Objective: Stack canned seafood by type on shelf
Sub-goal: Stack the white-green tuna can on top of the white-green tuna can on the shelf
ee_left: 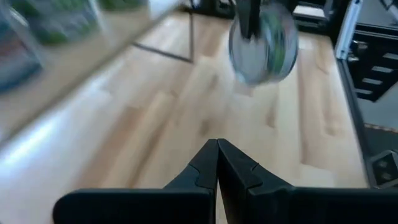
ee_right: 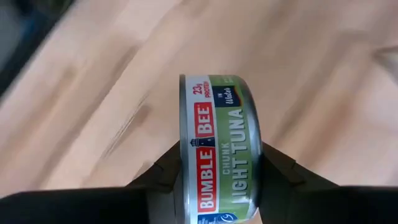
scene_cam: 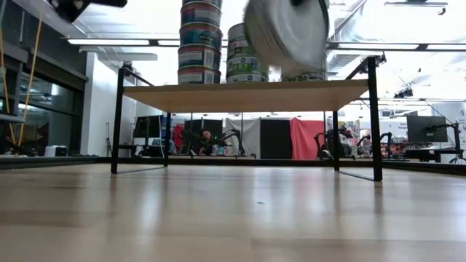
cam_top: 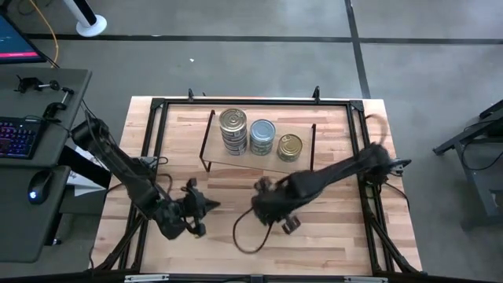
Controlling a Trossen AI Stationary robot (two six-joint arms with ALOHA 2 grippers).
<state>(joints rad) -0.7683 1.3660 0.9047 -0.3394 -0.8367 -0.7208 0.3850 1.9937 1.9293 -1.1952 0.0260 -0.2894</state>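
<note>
The shelf [cam_top: 236,159] stands at the table's far middle and carries three stacks of canned seafood: a tall stack [cam_top: 233,130] on the left, a middle one [cam_top: 262,135] and a gold-lidded one [cam_top: 289,147]. My right gripper [cam_top: 267,206] hangs over the table in front of the shelf, shut on a green-labelled tuna can [ee_right: 217,149]. The low view shows that can [scene_cam: 287,33] high above the tabletop. My left gripper [ee_left: 217,165] is shut on nothing, over the table's near left [cam_top: 206,206]. My right gripper pinches the tuna can between its two fingers, one finger [ee_right: 163,173] on each flat end face, so the can stands on edge with its labelled side wall [ee_right: 239,134] toward the wrist. The fingers slant steeply down from above. The can is lifted clear of the table.
A dark cable loop [cam_top: 247,236] hangs from my right gripper over the wood near the front edge. A black frame [cam_top: 157,141] runs around the tabletop. A side desk with a keyboard [cam_top: 16,137] and a mouse stands to the left. Bare wood lies between the shelf and the grippers.
</note>
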